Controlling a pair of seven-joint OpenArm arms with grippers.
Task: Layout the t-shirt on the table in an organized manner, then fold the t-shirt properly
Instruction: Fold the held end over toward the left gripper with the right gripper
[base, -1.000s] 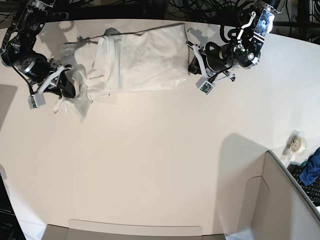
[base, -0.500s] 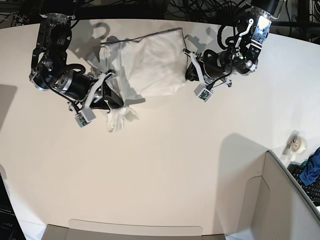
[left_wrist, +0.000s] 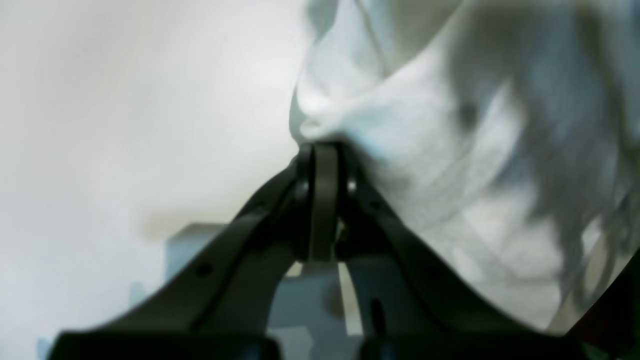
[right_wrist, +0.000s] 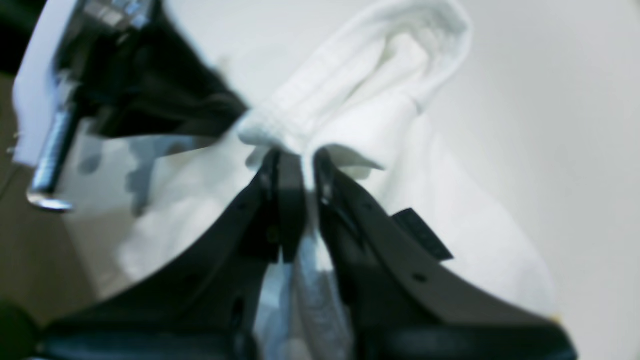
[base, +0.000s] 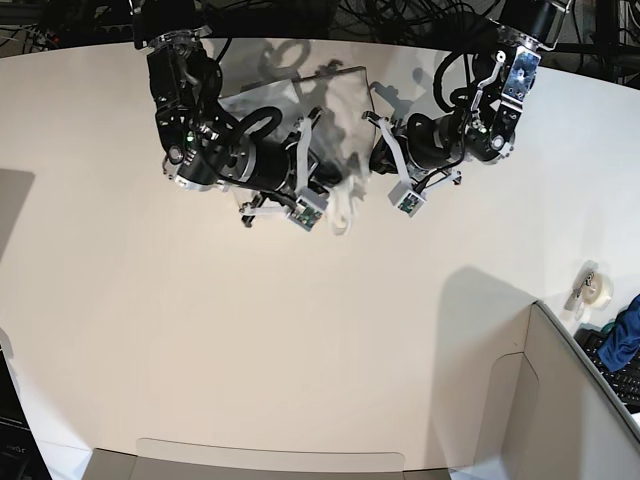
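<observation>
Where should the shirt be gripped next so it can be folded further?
Probably by a free hem or sleeve edge, coming in low from the open table side. The shirt lies mostly flat on the table, with the right gripper carrying one part toward the left gripper, both shut on folds, and a straight edge shows by the left gripper.

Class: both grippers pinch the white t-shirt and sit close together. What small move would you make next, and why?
Probably lower the right gripper slowly toward the table. Both are shut on the t-shirt, which lies largely flat on the table, being folded over by the right gripper; lowering should lay the fold down.
</observation>
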